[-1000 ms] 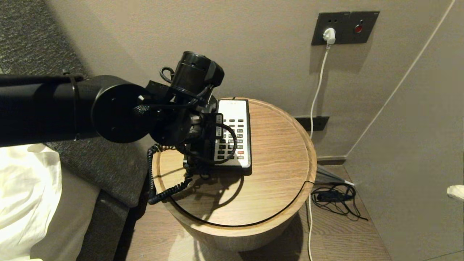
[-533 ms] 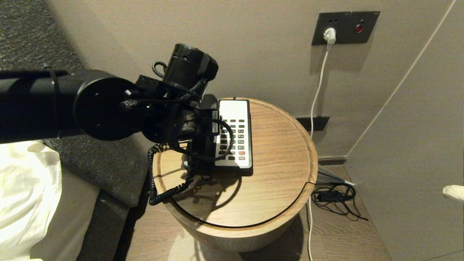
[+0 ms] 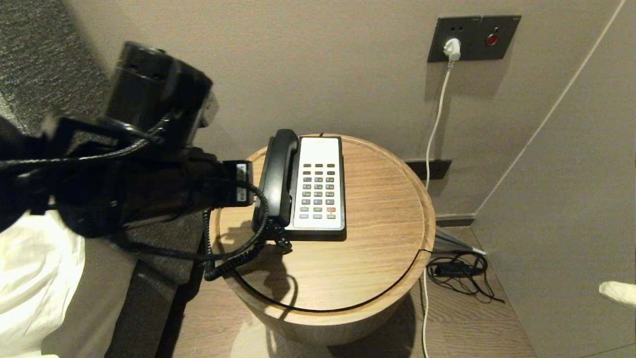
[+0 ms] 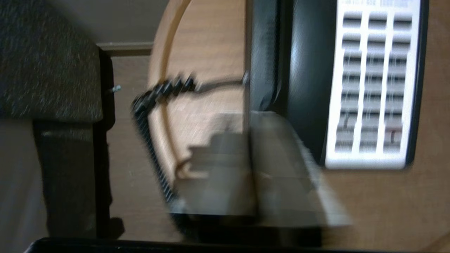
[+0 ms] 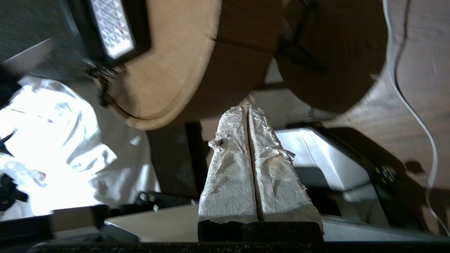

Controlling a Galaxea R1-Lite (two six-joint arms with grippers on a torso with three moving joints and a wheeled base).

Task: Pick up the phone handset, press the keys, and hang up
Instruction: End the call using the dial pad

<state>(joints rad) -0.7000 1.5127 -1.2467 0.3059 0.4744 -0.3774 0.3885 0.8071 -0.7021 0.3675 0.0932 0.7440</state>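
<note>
The black handset [image 3: 278, 174] lies in its cradle along the left side of the white-faced phone [image 3: 320, 184] on the round wooden table [image 3: 377, 238]. Its coiled cord [image 3: 223, 263] hangs over the table's left edge. My left arm [image 3: 149, 184] is left of the table, clear of the phone. In the left wrist view my left gripper [image 4: 249, 117] is shut and empty, its tips just beside the handset [image 4: 306, 70] and the keypad [image 4: 372, 88]. My right gripper [image 5: 248, 109] is shut and empty, parked low at the right [image 3: 617, 291].
A wall socket with a white plug [image 3: 451, 48] is above the table, its cable running down to the floor beside a separate black cable bundle [image 3: 457, 271]. A bed with white linen [image 3: 35, 278] and a dark cushion [image 3: 149, 238] lie to the left.
My left arm has swung away to the left, off the phone. The handset, hidden under the gripper before, now shows resting in its cradle.
</note>
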